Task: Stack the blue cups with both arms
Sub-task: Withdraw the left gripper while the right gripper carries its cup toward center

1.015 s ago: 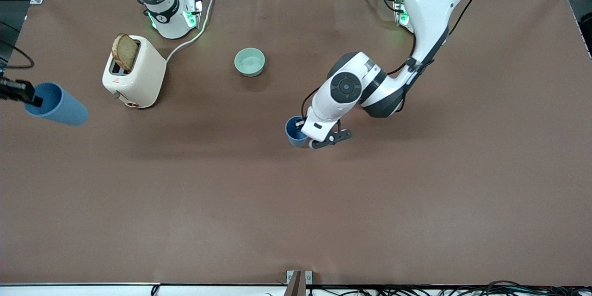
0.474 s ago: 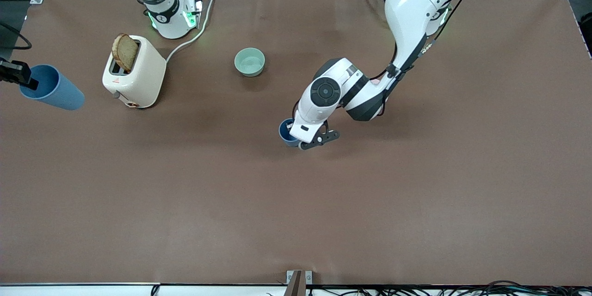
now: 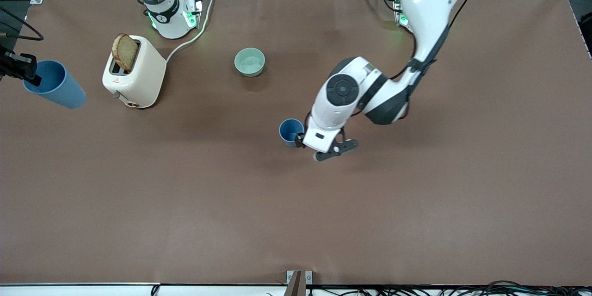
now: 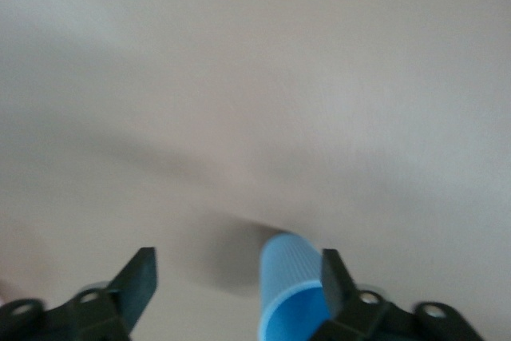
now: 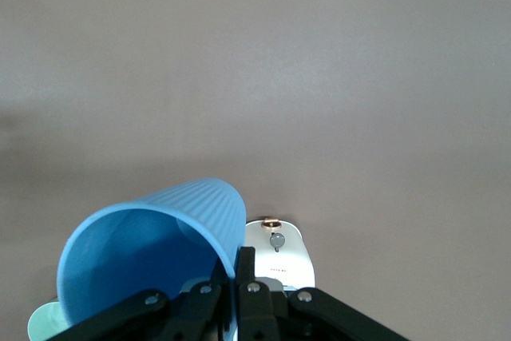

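Note:
One blue cup (image 3: 291,131) stands upright on the brown table near the middle. My left gripper (image 3: 306,142) is open right beside it. In the left wrist view the cup (image 4: 291,285) sits between the spread jaws, close against one finger (image 4: 335,281), and my left gripper (image 4: 235,271) holds nothing. My right gripper (image 3: 25,74) is at the right arm's end of the table, shut on the rim of the second blue cup (image 3: 54,85), which hangs tilted above the table. In the right wrist view the right gripper (image 5: 238,267) pinches that cup's wall (image 5: 152,253).
A cream toaster (image 3: 134,74) with a slice of bread (image 3: 125,52) stands near the right arm's base, its white cable (image 3: 189,39) running toward the base. It also shows in the right wrist view (image 5: 275,255). A mint-green bowl (image 3: 249,62) sits farther from the front camera than the standing cup.
My left gripper has let go of the standing cup and drawn off it toward the front camera, uncovering it. My right gripper has carried its cup a little toward the robots' side.

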Controlling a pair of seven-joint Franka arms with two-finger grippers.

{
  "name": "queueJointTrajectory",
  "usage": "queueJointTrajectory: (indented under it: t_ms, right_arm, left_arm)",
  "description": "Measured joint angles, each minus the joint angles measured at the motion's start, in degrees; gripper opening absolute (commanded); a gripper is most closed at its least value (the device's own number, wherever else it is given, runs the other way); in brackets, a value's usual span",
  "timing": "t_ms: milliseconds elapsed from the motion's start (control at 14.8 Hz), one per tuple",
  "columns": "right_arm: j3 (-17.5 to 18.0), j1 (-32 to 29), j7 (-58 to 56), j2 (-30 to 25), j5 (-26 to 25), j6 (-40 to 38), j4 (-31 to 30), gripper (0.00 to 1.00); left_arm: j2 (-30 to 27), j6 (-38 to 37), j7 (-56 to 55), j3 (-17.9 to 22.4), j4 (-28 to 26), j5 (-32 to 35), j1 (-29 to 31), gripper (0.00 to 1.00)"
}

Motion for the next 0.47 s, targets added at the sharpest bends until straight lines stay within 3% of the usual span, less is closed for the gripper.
queueJointTrajectory:
  t_ms: [271, 474]
  right_arm:
    - [0.0, 0.0, 0.4, -2.0, 0.3, 1.1, -1.3, 0.00]
    - [0.1, 1.0, 4.3, -2.1, 4.1, 1.2, -1.4, 0.00]
  left_arm:
    - [-9.9, -8.4, 11.1, 0.0, 1.9, 0.1, 6.9, 1.00]
    - [-15.8, -14.9, 18.8, 0.1, 1.9, 0.1, 11.1, 1.00]
